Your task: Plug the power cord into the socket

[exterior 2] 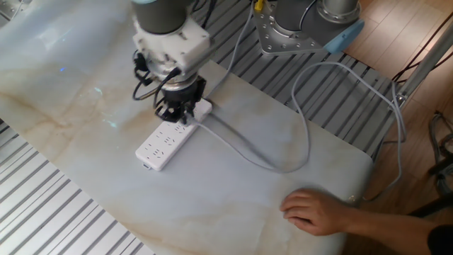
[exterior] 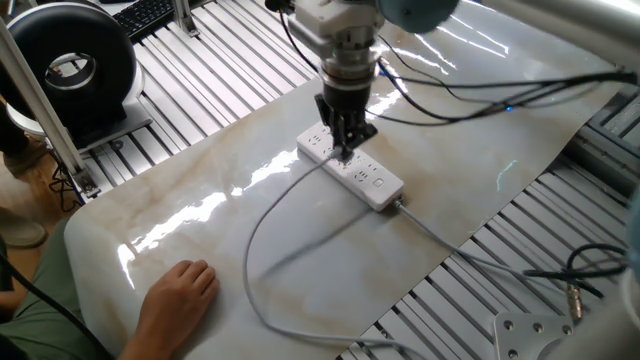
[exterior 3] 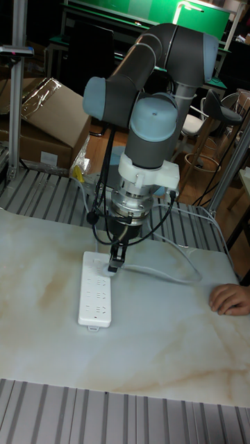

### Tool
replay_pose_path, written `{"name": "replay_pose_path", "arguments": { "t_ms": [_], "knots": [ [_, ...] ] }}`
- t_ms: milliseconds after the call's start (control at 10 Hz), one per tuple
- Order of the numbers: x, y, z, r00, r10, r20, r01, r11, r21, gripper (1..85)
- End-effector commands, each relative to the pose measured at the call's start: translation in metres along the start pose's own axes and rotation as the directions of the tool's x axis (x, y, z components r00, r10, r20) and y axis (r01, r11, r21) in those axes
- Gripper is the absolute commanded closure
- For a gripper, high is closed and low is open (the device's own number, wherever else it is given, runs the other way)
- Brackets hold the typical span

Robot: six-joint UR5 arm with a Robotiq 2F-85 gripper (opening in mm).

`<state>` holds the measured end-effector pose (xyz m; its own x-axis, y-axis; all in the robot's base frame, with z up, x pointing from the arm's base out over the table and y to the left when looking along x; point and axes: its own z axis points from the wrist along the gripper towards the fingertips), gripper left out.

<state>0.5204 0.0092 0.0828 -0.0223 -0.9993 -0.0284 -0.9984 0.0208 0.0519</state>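
The socket is a long white power strip (exterior: 380,186) lying diagonally on the marble sheet, also seen in the other fixed view (exterior 2: 158,150) and the tall view (exterior 3: 94,304). My gripper (exterior: 343,152) points straight down over the strip's middle, a little towards its lead end, fingertips close above the outlets (exterior 2: 177,115) (exterior 3: 113,264). It is shut on the plug of the power cord (exterior: 262,215). The plug itself is mostly hidden between the fingers. The light-grey cord (exterior 2: 244,150) trails off the strip in a loop across the sheet (exterior 3: 161,272).
A person's hand (exterior: 182,289) rests on the sheet near the cord's loop (exterior 2: 311,211). Black robot cables (exterior: 480,100) hang behind the arm. The strip's white lead (exterior: 440,238) runs off the edge. A black round device (exterior: 70,60) stands at the left.
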Motion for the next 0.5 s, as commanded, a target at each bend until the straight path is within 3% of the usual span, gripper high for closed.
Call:
{"name": "replay_pose_path", "arguments": {
  "t_ms": [0,200,400],
  "knots": [
    [0.0017,-0.0355,-0.0013,0.999,-0.039,0.003,0.039,0.999,0.012,84.7],
    [0.0036,-0.0427,-0.0005,0.999,-0.051,0.003,0.051,0.999,0.014,84.7],
    [0.0082,-0.0339,-0.0022,1.000,-0.002,-0.021,0.002,1.000,0.002,84.7]
  ]
}}
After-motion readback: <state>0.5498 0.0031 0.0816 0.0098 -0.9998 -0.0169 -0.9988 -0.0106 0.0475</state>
